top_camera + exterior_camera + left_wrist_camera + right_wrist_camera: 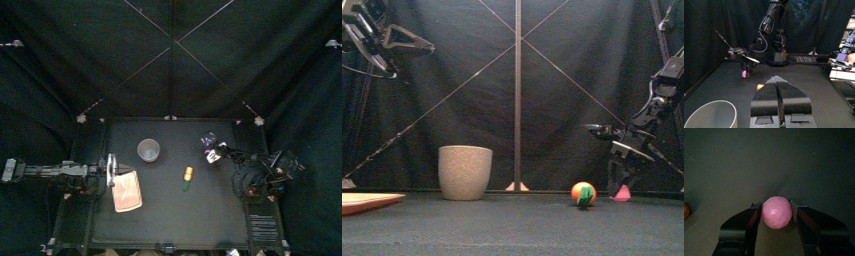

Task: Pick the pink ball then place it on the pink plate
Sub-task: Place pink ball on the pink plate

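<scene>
The ball [777,213] sits between the jaws of the right gripper [776,208], which press on it from either side in a pinch. It is held low on the right of the table [174,215], and whether it has cleared the surface cannot be told. The grip looks centred, with the ball's widest part level with the jaws, which should keep a round, smooth toy from squirting out on the lift. Just beside the ball, toward the middle of the table, lies an orange-and-green toy [583,194]. It is apart from the gripper and no part of this job. Farther left stands a grey cup [465,172], near the back. The pink tray [127,190], where the ball must go, lies flat at the front left, well apart from the ball. The carry therefore looks set to cross the table, passing over or in front of the toy and clear of the cup. The left gripper [777,80], jaws pressed together and holding nothing, rests raised at the left, beside the tray but off it, so the landing spot is open.
</scene>
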